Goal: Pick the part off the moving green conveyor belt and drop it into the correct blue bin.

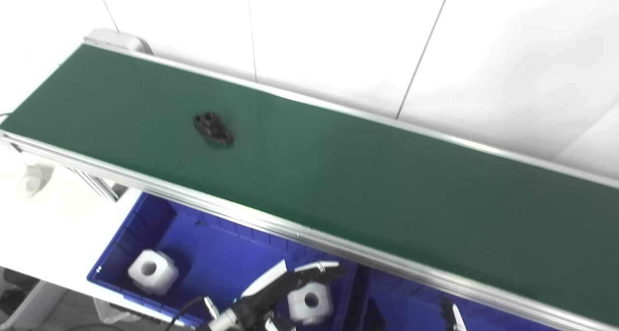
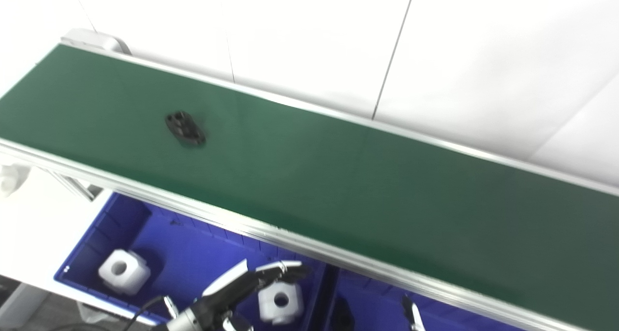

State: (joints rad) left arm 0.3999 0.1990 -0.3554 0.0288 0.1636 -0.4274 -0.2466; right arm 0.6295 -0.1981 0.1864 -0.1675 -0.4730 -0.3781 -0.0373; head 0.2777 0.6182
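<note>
— Belt first: where's the part?

— Black part point(image 1: 213, 128), a flange with a raised neck and holes in it, lies on the green conveyor belt point(image 1: 338, 176) toward its left end, roughly midway between the two silver rails. Nothing is touching it.

— And the hands?

— Left hand point(image 1: 285, 285) hangs below the belt's near rail, over the left blue bin point(image 1: 125, 234), well apart from the part. Its fingers point(image 1: 324, 268) are spread and stretched out, holding nothing. They reach above a white block point(image 1: 310, 301) with a round hole in it; whether they touch it, I cannot tell.

— The right one?

— Only a sliver of the right hand point(image 1: 452, 314) shows at the bottom edge, over the right blue bin point(image 1: 483, 311). Whether it is spread or closed cannot be made out.

— Anything else in the bins?

— A second white block point(image 1: 152, 271) sits in the left bin's near-left corner, apart from the first. A dark piece point(image 1: 372, 316) lies in the right bin by the divider, too cut off to identify.
</note>
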